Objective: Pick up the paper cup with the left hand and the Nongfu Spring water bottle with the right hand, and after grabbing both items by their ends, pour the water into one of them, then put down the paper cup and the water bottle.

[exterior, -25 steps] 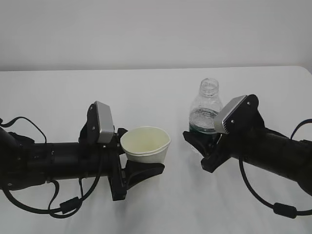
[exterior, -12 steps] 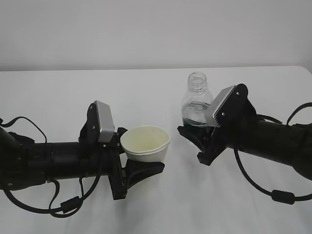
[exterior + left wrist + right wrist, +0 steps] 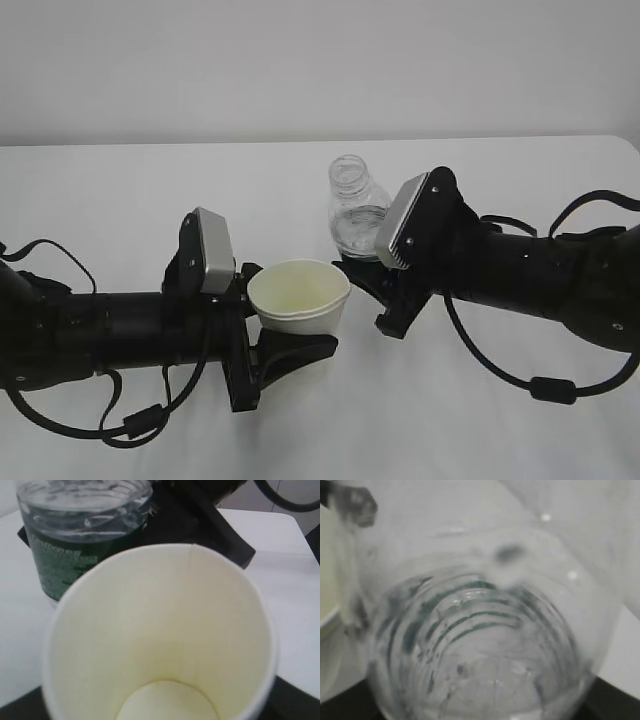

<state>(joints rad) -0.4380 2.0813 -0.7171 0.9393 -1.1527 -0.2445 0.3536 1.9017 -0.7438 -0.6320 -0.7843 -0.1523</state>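
Observation:
My left gripper is shut on the white paper cup, which it holds upright above the table with its cream inside showing. The cup fills the left wrist view and looks empty. My right gripper is shut on the lower part of the clear Nongfu Spring water bottle. The uncapped bottle leans slightly left, just right of and behind the cup's rim. Its dark green label shows beyond the cup. In the right wrist view the ribbed bottle is blurred, and I cannot make out the water level.
The white table spreads all around both arms, and a pale wall stands behind it. Black cables trail from the right arm onto the table, and more loop under the left arm.
The right arm has carried the bottle left and slightly up, from well right of the cup to just beside its rim, with the bottle's mouth leaning left. The left arm and cup have stayed still.

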